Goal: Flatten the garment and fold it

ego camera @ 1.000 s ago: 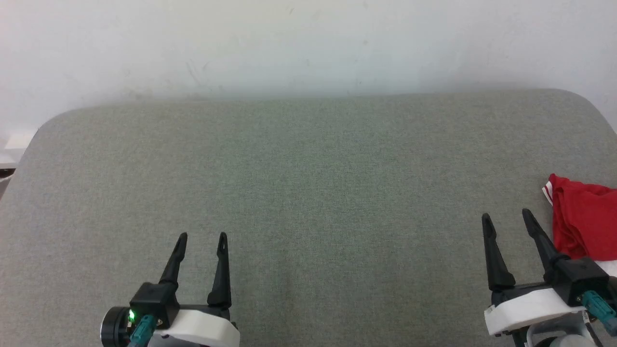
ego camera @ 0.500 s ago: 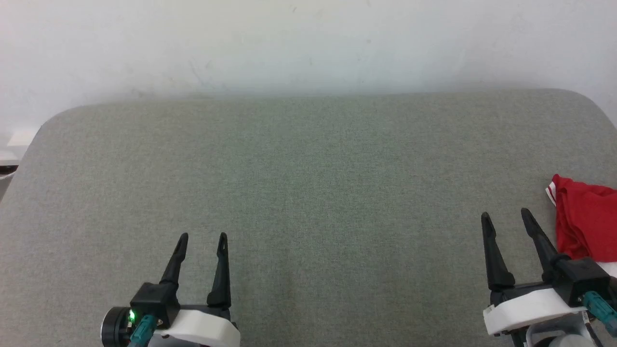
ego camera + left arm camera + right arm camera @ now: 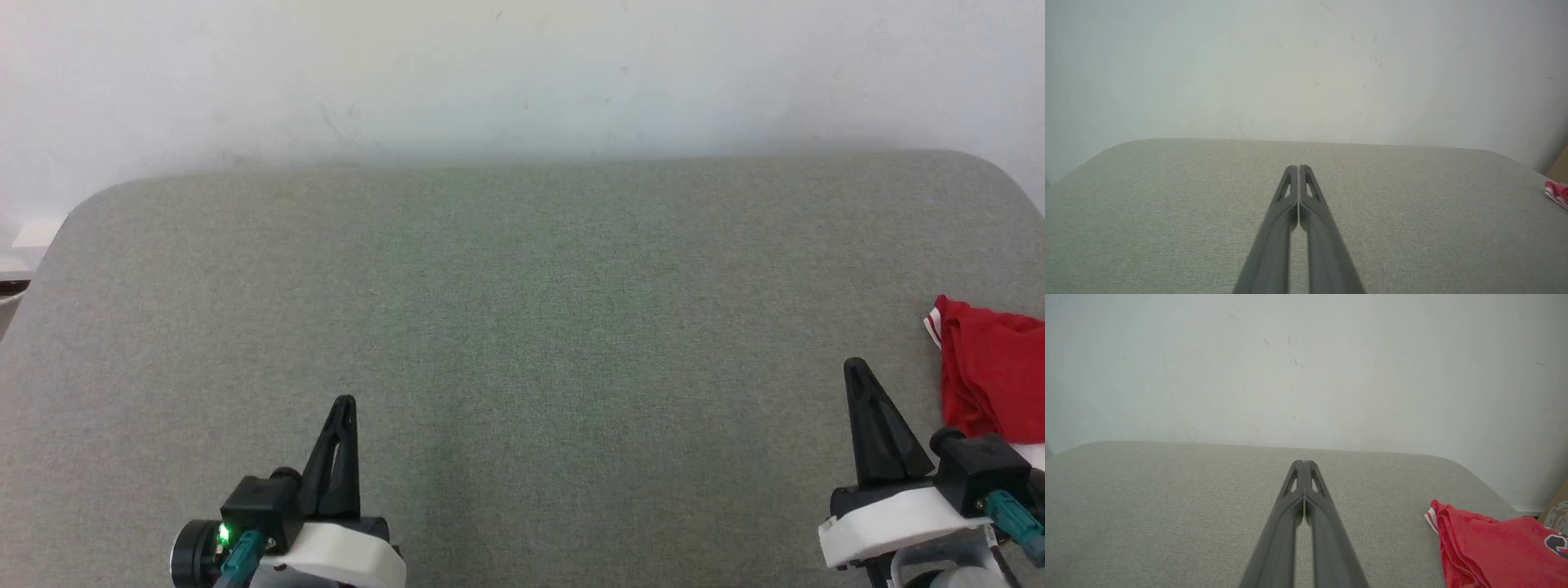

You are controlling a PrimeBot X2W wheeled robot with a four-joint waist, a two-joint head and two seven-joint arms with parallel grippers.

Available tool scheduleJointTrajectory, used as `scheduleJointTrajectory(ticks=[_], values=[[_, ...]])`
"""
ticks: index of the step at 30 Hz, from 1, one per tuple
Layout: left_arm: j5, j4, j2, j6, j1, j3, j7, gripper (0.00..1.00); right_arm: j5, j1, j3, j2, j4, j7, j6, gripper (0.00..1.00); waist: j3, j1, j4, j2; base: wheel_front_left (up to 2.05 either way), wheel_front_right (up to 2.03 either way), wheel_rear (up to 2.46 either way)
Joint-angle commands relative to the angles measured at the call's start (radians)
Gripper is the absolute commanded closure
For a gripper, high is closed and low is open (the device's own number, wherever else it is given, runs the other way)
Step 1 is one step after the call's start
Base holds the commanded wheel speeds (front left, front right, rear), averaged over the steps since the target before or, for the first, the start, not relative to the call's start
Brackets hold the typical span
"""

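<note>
At the lower left of the head view, the left end effector [image 3: 344,402] has its two dark fingers pressed together into one point, empty, over a grey-green fabric surface [image 3: 522,327]. A small green light glows on its wrist housing. At the lower right, the right end effector [image 3: 856,365] is closed the same way and grips nothing.

The shirt [image 3: 992,376] lies bunched at the right edge of the surface, just to the right of the right end effector and well apart from the left one. From the head, it is a crumpled red mass cut off by the picture's edge, with a sliver of red-and-white striped trim at its upper left corner and some white cloth at its near side. The fingertips are clear of it. Whether the black finger mount touches the cloth I cannot tell.

The right wrist view looks along the closed fingers [image 3: 1290,522] toward a pale, scuffed wall [image 3: 1306,367] and brings in more of the shirt [image 3: 1494,547]. It shows the folds in the red cloth, the striped trim [image 3: 1431,518] at its far left corner, and a patch of dark print outlined in white [image 3: 1555,543] at the picture's right edge.

The left wrist view looks over the width of the surface past its own shut fingers [image 3: 1274,245]. There the shirt [image 3: 1557,194] is a small reddish scrap at the far right edge.
</note>
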Motion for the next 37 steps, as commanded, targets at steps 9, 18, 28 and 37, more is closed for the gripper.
scheduleJointTrajectory(ticks=[9,18,28,37], values=[[0.018,-0.011,0.0,-0.001,-0.007,0.01,0.022,1.0,-0.008,-0.005,0.008,0.001,-0.009,0.019,0.0,1.0,0.0,0.0,-0.001,0.0,0.0,0.0,0.0],[0.028,-0.017,0.0,-0.001,-0.01,0.016,0.04,1.0,-0.013,-0.007,0.012,0.001,-0.013,0.035,0.0,1.0,0.001,0.0,-0.001,0.0,0.0,0.0,0.0],[0.038,-0.024,-0.001,-0.002,-0.013,0.023,0.06,1.0,-0.018,-0.009,0.016,0.001,-0.019,0.054,-0.001,1.0,0.001,0.0,-0.002,0.0,0.0,0.0,0.0],[0.047,-0.029,-0.001,-0.002,-0.016,0.028,0.077,1.0,-0.022,-0.011,0.019,0.002,-0.023,0.068,-0.001,1.0,0.001,0.0,-0.002,0.0,0.0,0.0,0.0]])
